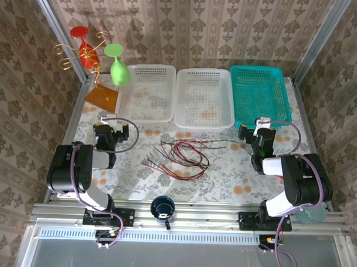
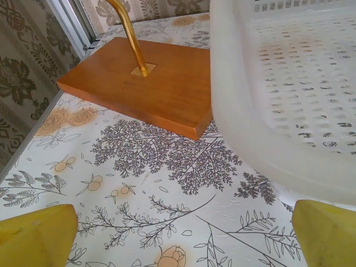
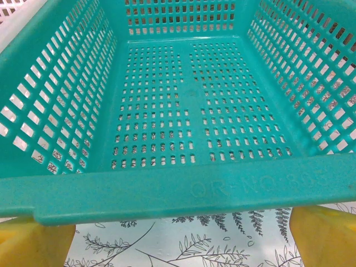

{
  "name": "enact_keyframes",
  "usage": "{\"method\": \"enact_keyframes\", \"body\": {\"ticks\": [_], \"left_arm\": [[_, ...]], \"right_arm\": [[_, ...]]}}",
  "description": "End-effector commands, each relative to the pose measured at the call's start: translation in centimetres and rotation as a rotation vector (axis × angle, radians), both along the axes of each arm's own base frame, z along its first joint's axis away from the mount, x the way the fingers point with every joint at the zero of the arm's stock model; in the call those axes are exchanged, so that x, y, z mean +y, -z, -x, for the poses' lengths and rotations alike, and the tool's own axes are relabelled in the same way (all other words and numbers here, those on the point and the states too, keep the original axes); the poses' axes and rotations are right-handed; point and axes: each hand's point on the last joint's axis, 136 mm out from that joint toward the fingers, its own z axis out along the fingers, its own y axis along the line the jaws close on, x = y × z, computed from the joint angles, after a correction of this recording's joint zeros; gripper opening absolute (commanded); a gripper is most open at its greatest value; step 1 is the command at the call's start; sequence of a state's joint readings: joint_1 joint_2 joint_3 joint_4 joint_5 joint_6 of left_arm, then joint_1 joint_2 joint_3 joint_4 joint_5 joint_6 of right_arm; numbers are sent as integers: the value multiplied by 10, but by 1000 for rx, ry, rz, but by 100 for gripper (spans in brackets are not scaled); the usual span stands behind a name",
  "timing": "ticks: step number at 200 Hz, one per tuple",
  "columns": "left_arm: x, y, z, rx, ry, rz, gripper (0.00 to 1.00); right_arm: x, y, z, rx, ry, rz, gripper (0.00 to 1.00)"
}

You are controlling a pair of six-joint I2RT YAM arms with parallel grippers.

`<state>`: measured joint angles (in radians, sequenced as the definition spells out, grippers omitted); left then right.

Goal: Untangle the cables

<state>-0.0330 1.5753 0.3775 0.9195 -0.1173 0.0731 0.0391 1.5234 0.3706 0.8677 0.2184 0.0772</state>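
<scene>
The cables are lying on the worktop just on the near side of the middle white basket, red and black strands looping over one another in one loose heap, a few ends straggling out towards the right of that basket. No strand is lying apart from the rest, so I am judging the untangling as not yet begun: every cable is waiting to be drawn free and laid out singly. The left hand is hovering well to the left of the middle white basket, fingers spread wide and gripping nothing, looking at a wooden base with a brass stem and the wall of the left white basket. The right hand is hovering to the right of the middle white basket, likewise spread wide and carrying nothing, facing into the teal basket that is sitting beside it. Neither hand is touching the cables; both are standing well apart from the heap. Writing: faint embossed lettering is showing on the teal basket's near rim, seeming to read "QR-NO" and some digits, too shallow to be sure of. No other label or brand is showing.
</scene>
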Motion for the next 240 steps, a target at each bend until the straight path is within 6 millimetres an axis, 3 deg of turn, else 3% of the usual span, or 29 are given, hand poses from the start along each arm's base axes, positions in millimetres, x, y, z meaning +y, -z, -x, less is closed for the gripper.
{"method": "enact_keyframes", "body": {"ticks": [1, 179, 240], "left_arm": [[-1, -13, -3, -43, -9, 15, 100], [-1, -14, -3, -48, -7, 14, 100], [-10, -26, 29, -206, 24, -2, 100]], "right_arm": [[-1, -10, -6, -34, 7, 11, 100], [-2, -10, -6, -34, 8, 10, 100], [-2, -22, 15, -155, 26, 29, 100]]}}
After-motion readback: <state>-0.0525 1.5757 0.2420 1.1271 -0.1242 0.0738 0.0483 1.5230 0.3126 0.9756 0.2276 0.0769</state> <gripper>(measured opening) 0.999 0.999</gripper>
